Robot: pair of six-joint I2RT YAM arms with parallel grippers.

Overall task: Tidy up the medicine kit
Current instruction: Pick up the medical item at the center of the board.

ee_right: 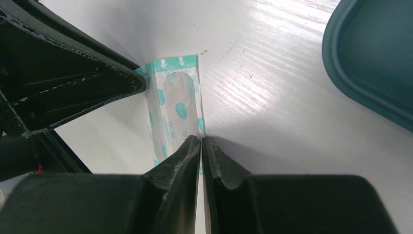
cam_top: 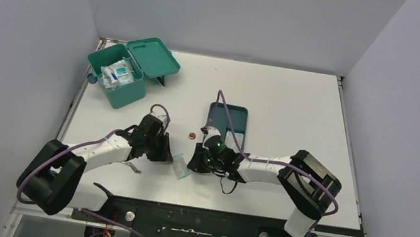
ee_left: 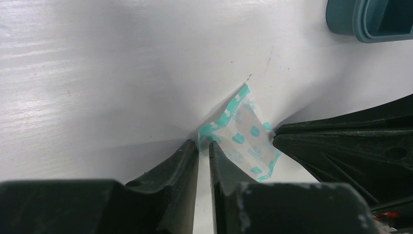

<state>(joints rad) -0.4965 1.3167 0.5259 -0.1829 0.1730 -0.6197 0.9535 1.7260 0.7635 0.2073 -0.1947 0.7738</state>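
While the left fingers (ee_left: pixel 170 170) and the right fingers (ee_right: pixel 178 161) are being clenched, the plaster (ee_left: pixel 243 136) is being flanked on the surface (ee_left: pixel 97 73).

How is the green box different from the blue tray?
The medicine kit is a tall, light teal-green box, while the blue-teal tray is flat and darker. The medicine kit has a hinged lid, standing open; the tray shows no lid. The medicine kit sits at the table's far left, the tray near the middle. Both are rectangular with rounded corners.
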